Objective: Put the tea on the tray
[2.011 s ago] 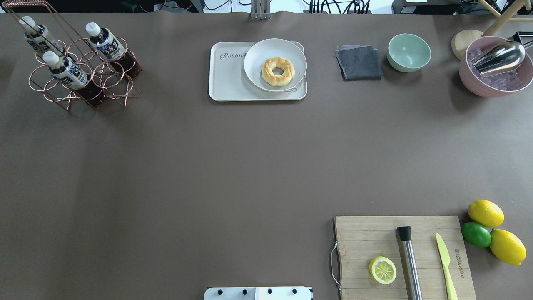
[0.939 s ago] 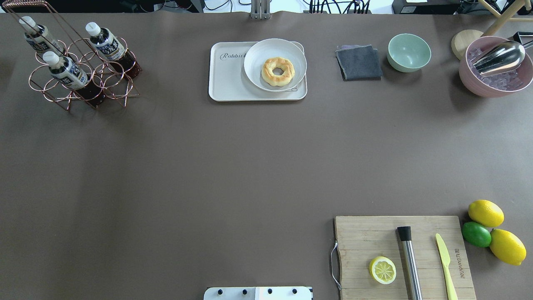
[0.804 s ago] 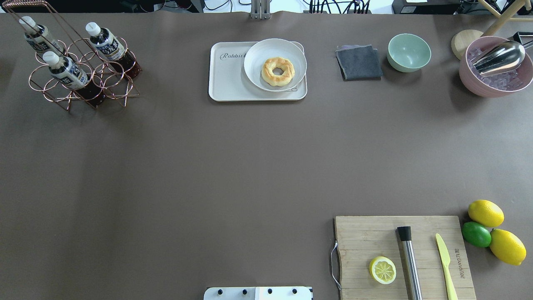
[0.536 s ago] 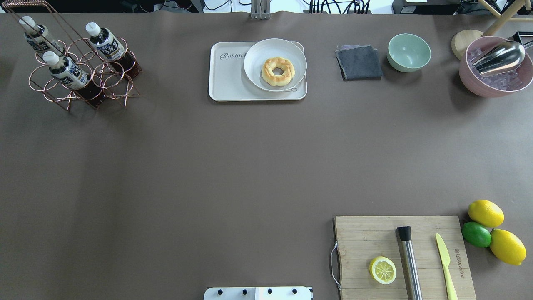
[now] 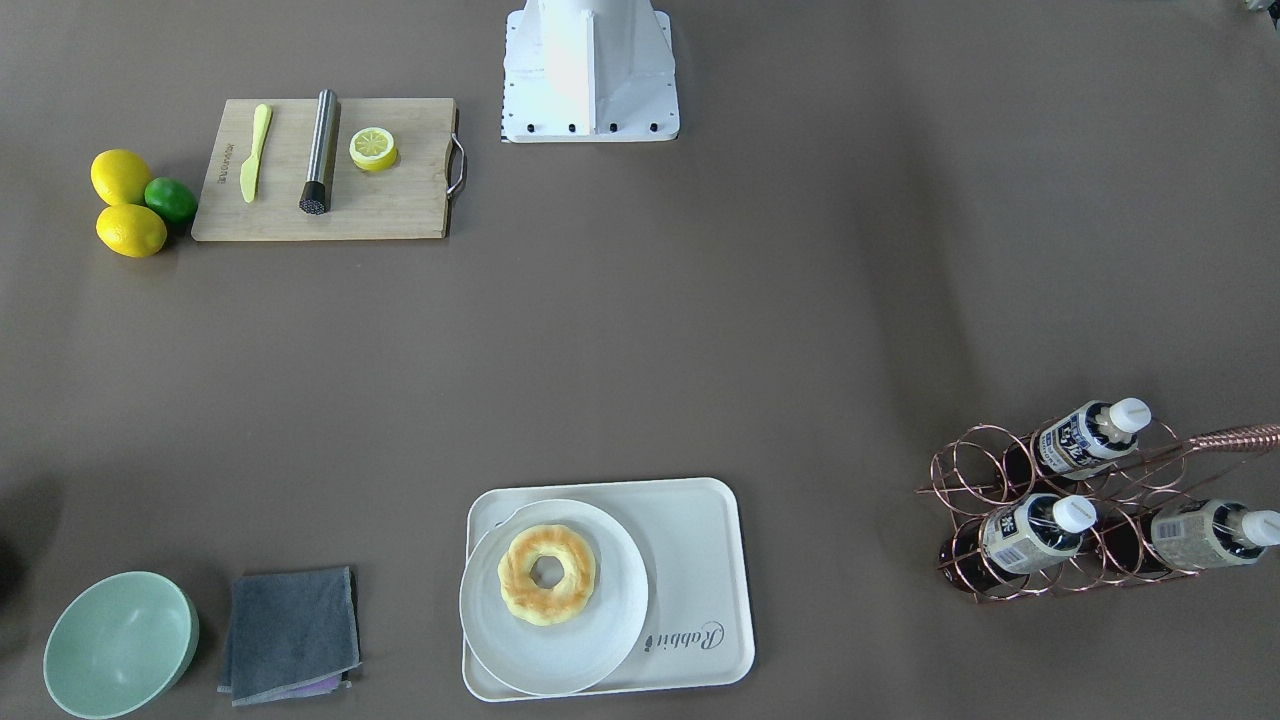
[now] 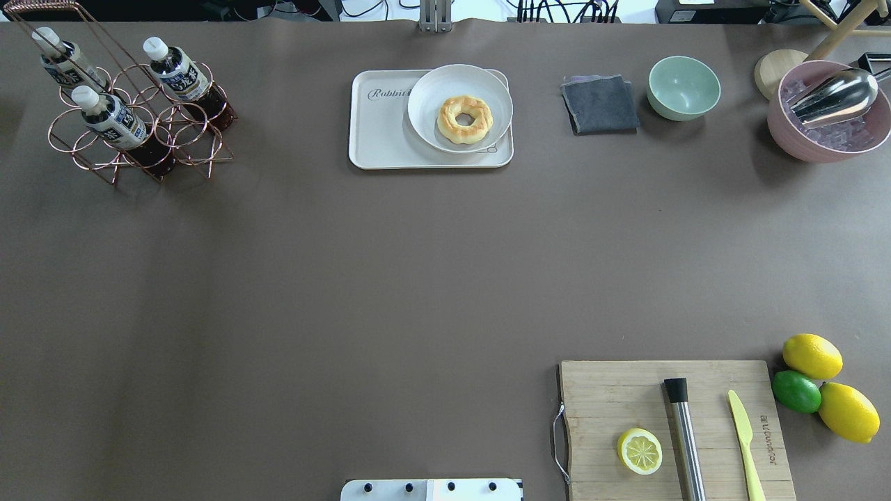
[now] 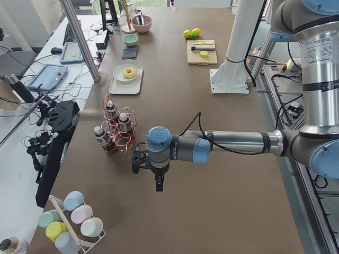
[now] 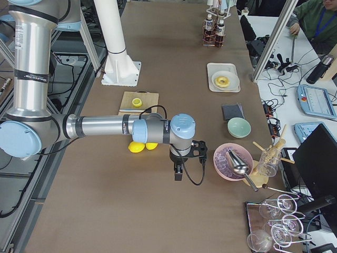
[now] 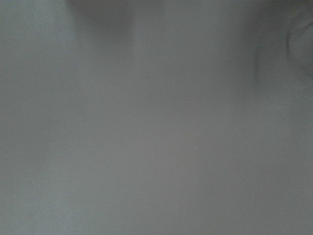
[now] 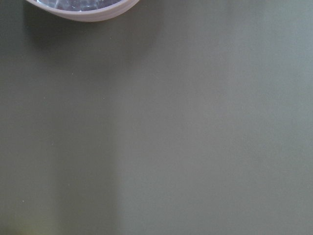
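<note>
Overhead exterior: 0 done. All 3 tea bottles (image 6: 111,120) sit in the copper rack (image 5: 1235,434), near your left gripper (image 7: 159,183) fingers. The tray (image 6: 379,142) holds only the donut plate (image 6: 428,90). The right gripper (image 8: 178,174) is well apart. Can't tell either grip state.

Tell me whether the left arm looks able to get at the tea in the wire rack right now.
Probably yes: the left pincer hangs close beside the rack, nothing stands between them, and the tea pokes up above the wires.

Before me: round white plate (image 6: 424,104) bearing a ring doughnut (image 6: 449,122); folded grey cloth (image 6: 600,104) beside mint-green bowl (image 6: 683,87); at my right, wooden cutting board (image 6: 605,403) carrying half lemon (image 6: 639,451), steel muddler (image 6: 686,438), yellow-green knife (image 6: 746,438).
</note>
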Controlling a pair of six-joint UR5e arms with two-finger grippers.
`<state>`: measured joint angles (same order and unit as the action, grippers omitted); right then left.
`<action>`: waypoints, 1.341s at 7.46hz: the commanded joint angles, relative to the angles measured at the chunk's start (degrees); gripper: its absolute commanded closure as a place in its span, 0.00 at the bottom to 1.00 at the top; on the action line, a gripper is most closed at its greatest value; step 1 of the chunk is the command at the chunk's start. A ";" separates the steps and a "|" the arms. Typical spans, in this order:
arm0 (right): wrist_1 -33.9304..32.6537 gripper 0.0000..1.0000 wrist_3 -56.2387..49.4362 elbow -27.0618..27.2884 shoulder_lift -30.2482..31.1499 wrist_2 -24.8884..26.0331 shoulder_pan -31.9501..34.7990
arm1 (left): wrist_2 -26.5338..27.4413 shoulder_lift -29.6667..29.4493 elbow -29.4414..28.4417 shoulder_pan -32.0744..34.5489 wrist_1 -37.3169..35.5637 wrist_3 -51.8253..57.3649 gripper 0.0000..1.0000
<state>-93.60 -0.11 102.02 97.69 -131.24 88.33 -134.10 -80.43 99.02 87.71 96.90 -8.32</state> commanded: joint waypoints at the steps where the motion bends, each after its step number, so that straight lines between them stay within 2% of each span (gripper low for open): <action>1: -0.01 0.00 0.02 -0.16 0.05 0.02 0.00 | -5.35 -0.25 -1.45 0.00 0.49 -0.38 0.01; 2: -0.01 0.00 0.02 0.01 -0.04 0.02 0.00 | -8.42 -0.17 -0.50 0.52 1.62 0.23 0.01; 3: -0.01 0.00 0.02 0.02 -0.48 0.10 0.00 | -8.80 -0.77 0.55 0.53 6.93 0.23 0.01; 4: -0.01 0.00 0.46 0.02 -0.83 0.11 0.00 | -8.46 -1.13 0.04 0.53 15.60 -1.51 0.01; 5: -0.01 0.00 0.46 0.10 -1.53 -0.07 0.00 | -8.46 -1.22 0.65 0.53 21.08 -5.27 0.01; 7: 3.48 0.00 -0.06 0.02 -2.50 0.19 -0.26 | -8.02 -6.20 0.83 -0.08 27.44 -15.53 0.01; 8: 9.95 0.00 -0.06 -0.24 -1.89 0.54 -0.27 | -3.14 -7.53 1.44 -0.61 31.47 -21.24 0.01; 9: 14.54 0.00 0.37 -0.42 -1.71 0.63 -0.27 | 3.00 -7.46 2.49 -5.57 34.82 -24.17 0.01; 10: 14.84 0.00 0.55 -0.25 -2.06 0.11 -0.27 | 10.37 -7.98 4.59 -10.93 35.28 -28.38 0.01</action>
<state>-83.00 0.06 101.77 95.79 -130.77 88.09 -134.81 -87.42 100.96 84.43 128.83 -29.47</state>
